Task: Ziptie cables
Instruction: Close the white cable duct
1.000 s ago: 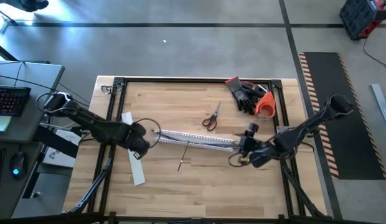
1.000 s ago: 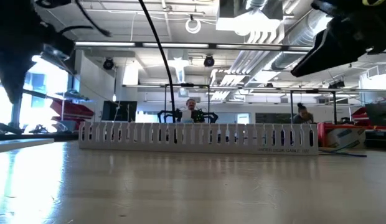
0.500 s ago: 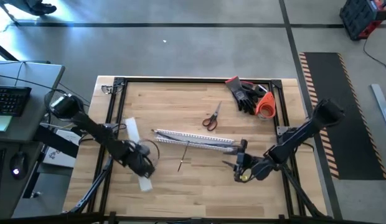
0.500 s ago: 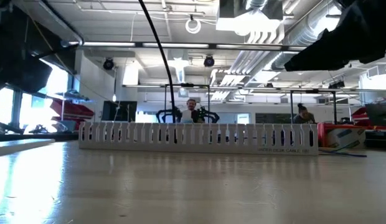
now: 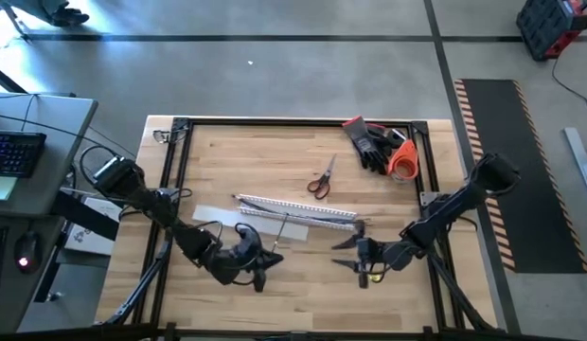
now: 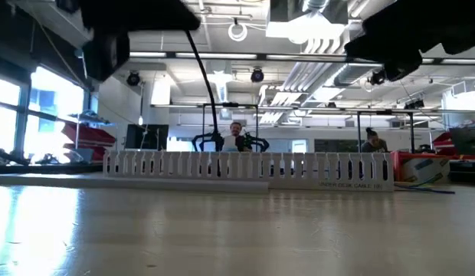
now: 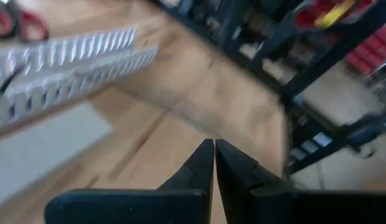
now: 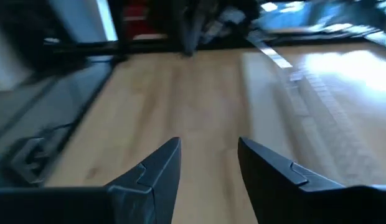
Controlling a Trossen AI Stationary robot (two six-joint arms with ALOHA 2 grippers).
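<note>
High view: a pale wooden table point(image 5: 275, 294) inside a black frame, on a grey floor. Near the middle, the white slotted duct point(image 5: 295, 210), with the cables point(image 5: 317, 219) lying dark along it. Just beside its left end, flat on the wood, a white strip point(image 5: 216, 212). Farther back, red-handled scissors point(image 5: 320, 177); in the far right corner, dark gloves point(image 5: 373, 144) and an orange roll point(image 5: 403, 161). Off the table's left side, a desk with a keyboard point(image 5: 13, 152). Left gripper point(image 5: 259, 263) in front of the duct's left half, apart from it; right gripper point(image 5: 347, 254) in front of its right end, also apart.

Low view: wood running level to the duct point(image 6: 249, 169), the strip point(image 6: 145, 183) just before it on the left. Behind, an open hall with ceiling pipes, lamps and windows; two seated people far off. Dark arm parts only at the top corners.

Left wrist view: fingers point(image 7: 199, 165) pressed together, holding nothing, above bare wood; duct point(image 7: 68, 59) well ahead.

Right wrist view: fingers point(image 8: 165, 165) standing apart, nothing between them, over blurred wood.

Against a second ago: both grippers pulled off the duct's ends toward the front edge; left jaws gone from slightly parted to closed; strip turned from slanting forward to lying along the duct's left end.
</note>
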